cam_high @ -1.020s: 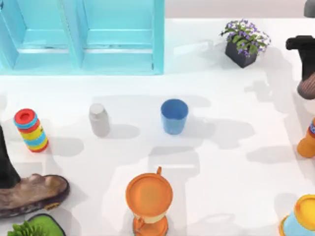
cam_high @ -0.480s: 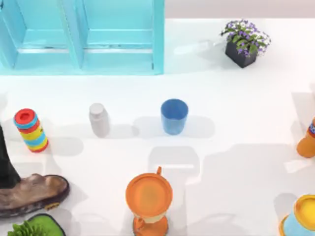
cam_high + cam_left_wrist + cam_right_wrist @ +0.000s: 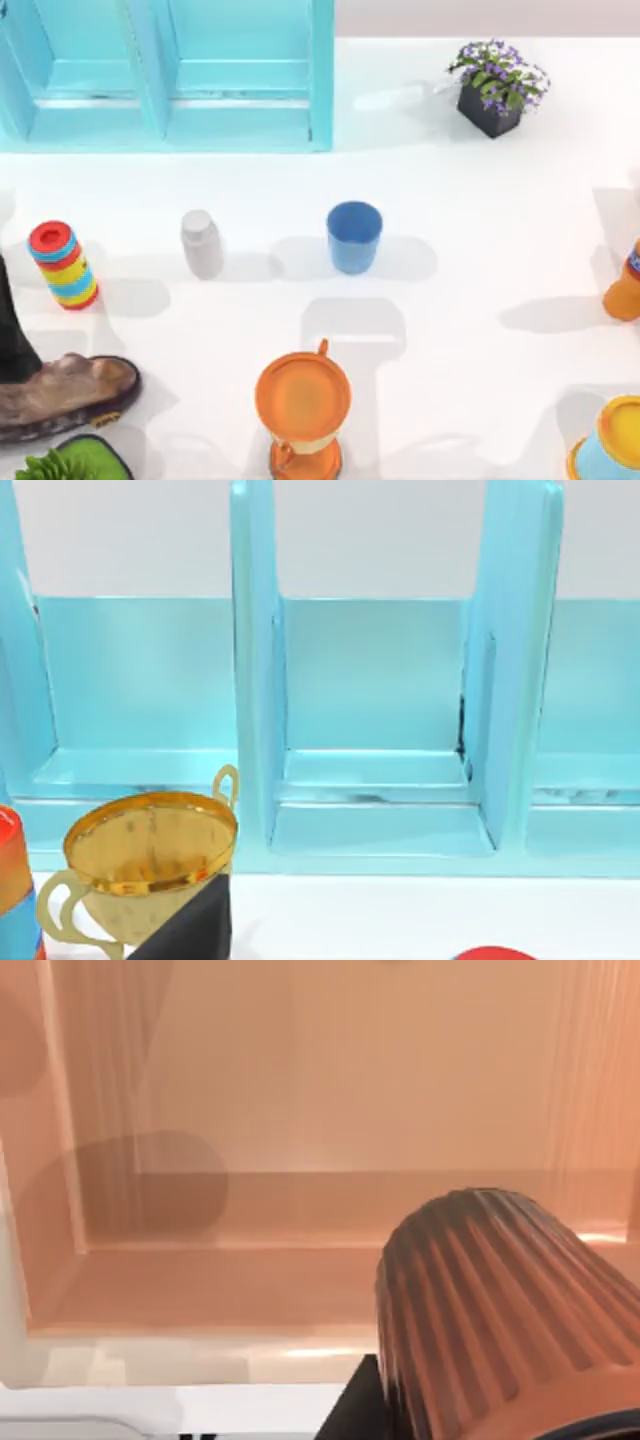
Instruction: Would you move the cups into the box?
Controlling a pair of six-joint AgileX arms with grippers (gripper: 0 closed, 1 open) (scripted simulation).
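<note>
The blue cup (image 3: 354, 237) stands upright mid-table, plain and tapered, between a grey bottle (image 3: 202, 243) and open table to its right. In the right wrist view a ribbed reddish-brown cup (image 3: 500, 1310) hangs close before the orange-tan box (image 3: 300, 1160), over its hollow. Whether either gripper is wide or closed, I cannot tell.

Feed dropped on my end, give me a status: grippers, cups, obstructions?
Right gripper holds ribbed brown cup at the tan box. Left gripper idle, facing turquoise shelf. Blue cup upright mid-table, untouched. Grey bottle beside it, apart; nothing blocking.
</note>
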